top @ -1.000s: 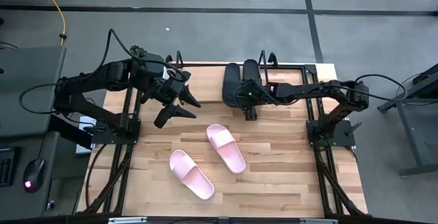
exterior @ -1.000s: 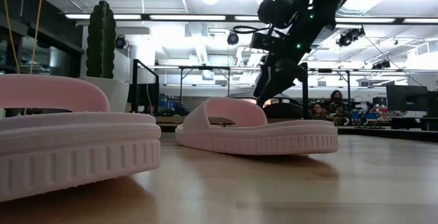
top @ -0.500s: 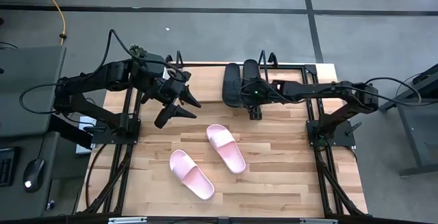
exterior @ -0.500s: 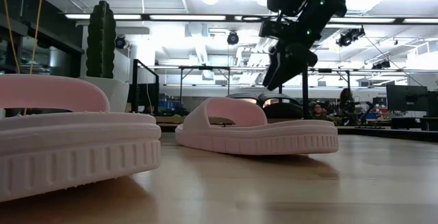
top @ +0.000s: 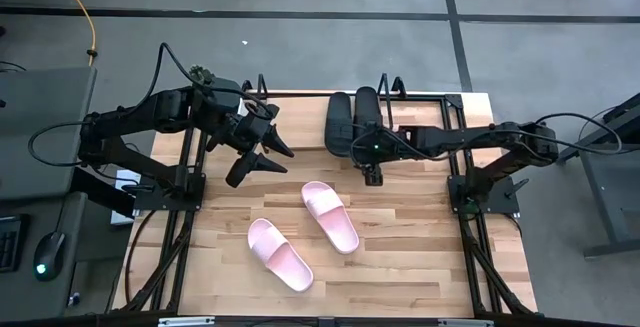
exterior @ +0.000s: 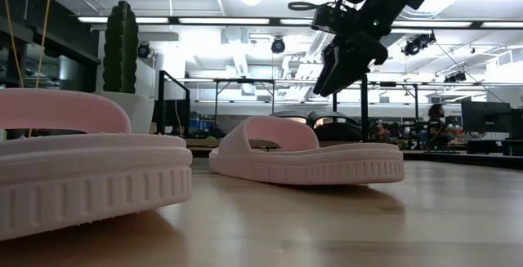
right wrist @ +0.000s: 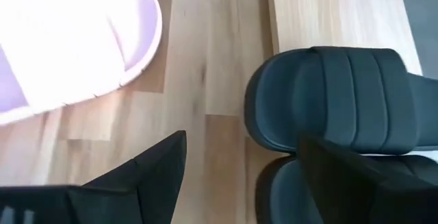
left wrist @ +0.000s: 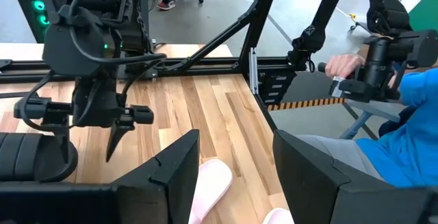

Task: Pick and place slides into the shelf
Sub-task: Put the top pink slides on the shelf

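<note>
Jaws spread and empty, the right gripper point(top: 372, 174) hangs beside two black slides point(top: 351, 120) on the shelf point(top: 430, 102), upper centre; the left gripper point(top: 262, 156), likewise released, hovers left. Two pink slides point(top: 330, 215) lie lower centre.

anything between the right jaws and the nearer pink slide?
Nothing: in the high view only bare table separates the open right gripper from the nearer pink slide. The black slides lie behind the gripper.

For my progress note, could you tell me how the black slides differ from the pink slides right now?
The black slides lie side by side, touching, at the table's far edge; the pink slides lie apart, mid-table, angled. The right gripper hovers beside the black pair, not the pink. All share a wide-strap, open-toe shape.
</note>
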Motion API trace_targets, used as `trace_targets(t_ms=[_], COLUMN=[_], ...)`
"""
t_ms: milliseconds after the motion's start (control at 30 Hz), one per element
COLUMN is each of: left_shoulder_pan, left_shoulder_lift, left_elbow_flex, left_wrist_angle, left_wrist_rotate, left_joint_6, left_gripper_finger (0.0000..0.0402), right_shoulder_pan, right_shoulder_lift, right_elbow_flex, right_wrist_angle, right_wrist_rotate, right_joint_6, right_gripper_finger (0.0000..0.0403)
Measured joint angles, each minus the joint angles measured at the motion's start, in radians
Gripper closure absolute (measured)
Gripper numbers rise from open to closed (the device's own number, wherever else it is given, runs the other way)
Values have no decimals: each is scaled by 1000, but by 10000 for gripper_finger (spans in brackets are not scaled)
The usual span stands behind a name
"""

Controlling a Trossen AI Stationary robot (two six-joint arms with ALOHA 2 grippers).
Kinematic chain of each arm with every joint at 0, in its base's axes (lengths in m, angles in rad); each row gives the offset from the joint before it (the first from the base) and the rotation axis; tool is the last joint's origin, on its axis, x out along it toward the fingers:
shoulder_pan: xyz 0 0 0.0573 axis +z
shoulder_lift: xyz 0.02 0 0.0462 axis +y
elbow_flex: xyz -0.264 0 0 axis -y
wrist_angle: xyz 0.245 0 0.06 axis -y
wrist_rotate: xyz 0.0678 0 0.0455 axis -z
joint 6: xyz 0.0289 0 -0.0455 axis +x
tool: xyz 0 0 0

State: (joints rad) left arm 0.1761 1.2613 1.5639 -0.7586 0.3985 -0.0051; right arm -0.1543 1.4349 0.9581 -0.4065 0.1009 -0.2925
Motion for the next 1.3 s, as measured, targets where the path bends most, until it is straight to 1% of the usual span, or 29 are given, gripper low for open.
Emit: trace_targets(t_ms=[100, 300, 1300], left_shoulder_pan=[0, 0, 0], left_shoulder_lift=[0, 0, 1], left_elbow_flex=[0, 0, 0], left_wrist_angle=[0, 0, 8], left_wrist_rotate=[0, 0, -2], left_joint_6=[0, 0, 0], left_gripper_finger=[227, 227, 227], right_shoulder_pan=[16, 39, 40], right_shoulder_lift=[0, 0, 1], right_elbow_flex=[0, 0, 0], right_wrist_angle=[0, 0, 52], right_wrist_rotate=[0, -2, -4], right_joint_6=[25, 26, 58], right_gripper_finger=[137, 137, 137])
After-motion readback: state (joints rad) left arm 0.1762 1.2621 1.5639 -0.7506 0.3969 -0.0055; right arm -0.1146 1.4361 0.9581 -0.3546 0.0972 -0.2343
